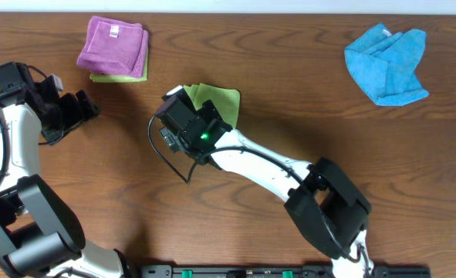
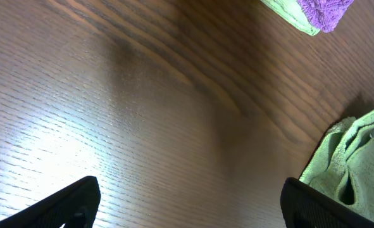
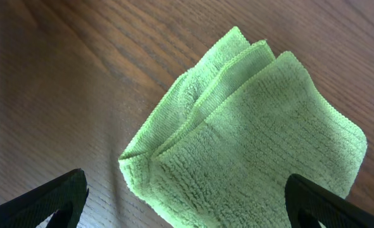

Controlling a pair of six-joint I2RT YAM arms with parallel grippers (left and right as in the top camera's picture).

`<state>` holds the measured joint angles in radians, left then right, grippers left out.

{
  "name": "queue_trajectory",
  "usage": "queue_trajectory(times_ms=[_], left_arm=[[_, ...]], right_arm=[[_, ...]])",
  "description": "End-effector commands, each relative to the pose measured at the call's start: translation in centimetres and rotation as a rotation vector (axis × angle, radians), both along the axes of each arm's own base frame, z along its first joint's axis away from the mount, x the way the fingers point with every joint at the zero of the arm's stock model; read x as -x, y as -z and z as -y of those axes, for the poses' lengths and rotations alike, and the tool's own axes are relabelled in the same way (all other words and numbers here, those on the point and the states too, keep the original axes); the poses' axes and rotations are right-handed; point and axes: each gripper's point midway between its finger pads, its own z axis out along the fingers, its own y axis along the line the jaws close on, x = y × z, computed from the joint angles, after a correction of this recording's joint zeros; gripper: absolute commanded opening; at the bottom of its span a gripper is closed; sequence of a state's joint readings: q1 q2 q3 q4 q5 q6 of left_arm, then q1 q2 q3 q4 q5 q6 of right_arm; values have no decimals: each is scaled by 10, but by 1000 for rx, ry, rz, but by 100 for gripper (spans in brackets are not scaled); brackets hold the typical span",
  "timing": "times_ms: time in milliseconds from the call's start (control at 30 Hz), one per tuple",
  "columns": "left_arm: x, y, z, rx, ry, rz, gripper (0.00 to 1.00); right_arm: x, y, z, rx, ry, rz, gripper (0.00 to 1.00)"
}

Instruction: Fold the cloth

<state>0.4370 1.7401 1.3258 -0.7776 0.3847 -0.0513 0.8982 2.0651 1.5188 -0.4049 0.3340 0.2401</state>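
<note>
The cloth (image 1: 220, 100) lies folded into a small, layered square on the surface (image 1: 305, 108), a little toward 11 o'clock from the middle of the overhead view; from my right wrist I see its stacked edges (image 3: 199, 104) fanned at one corner, pointing to 12 o'clock; the fold is slightly loose, the layers not quite flush.

My right pincer (image 3: 185, 180) hangs directly over it, jaws spread wide, one finger (image 3: 54, 199) at 8 o'clock and the other at 4 o'clock of that view, with the cloth lying flat between them, not gripped; from overhead my wrist covers the cloth's 8 o'clock part.

My left pincer (image 1: 85, 108) sits well apart at 9 o'clock of the cloth, also wide open and holding nothing, above bare wood; its camera catches the cloth (image 2: 357, 168) at 4 o'clock.

A purple cloth (image 1: 113, 45), folded, rests at 10 o'clock of the cloth on top of a second green cloth (image 1: 118, 76); a blue cloth (image 1: 388, 62) lies crumpled well away at 2 o'clock.
</note>
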Motion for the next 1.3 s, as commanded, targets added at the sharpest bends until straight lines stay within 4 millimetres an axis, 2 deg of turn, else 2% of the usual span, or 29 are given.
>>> queue_trajectory(times_ms=[0,100,167,300,400,467,600,700,800,900,1033,1133,1267], left_arm=[[-4,-7,-4,-23,6,17,93],[-2,-6,-3,-19,6,11,92],[-4,-9,6,24,30,30,92],[-11,-17,45,124,190,94,92],[-9,-15,78,110,333,84,92],[-10,-15,108,89,472,97,98],[-16,-18,162,53,678,157,95],[-31,-24,197,21,774,246,95],[-46,-28,224,-7,837,331,95],[-55,-17,238,-5,860,345,95],[-61,15,245,29,868,303,95],[-68,39,249,50,873,291,95],[-76,53,257,90,886,317,95]], right_arm=[[-7,-20,11,44,43,76,99],[-26,-31,42,122,188,179,99],[-36,-33,57,99,277,188,99],[-42,-15,72,-74,375,-28,99],[-42,-4,94,-202,495,-232,99],[-48,-4,117,-235,550,-292,99],[-63,-26,163,-243,631,-266,99],[-70,-51,185,-255,638,-219,99],[-69,-72,206,-268,673,-198,99],[-63,-85,224,-261,692,-193,99],[-57,-95,240,-192,630,-183,99],[-48,-104,248,-147,586,-183,99],[-40,-121,255,-152,582,-161,99]])
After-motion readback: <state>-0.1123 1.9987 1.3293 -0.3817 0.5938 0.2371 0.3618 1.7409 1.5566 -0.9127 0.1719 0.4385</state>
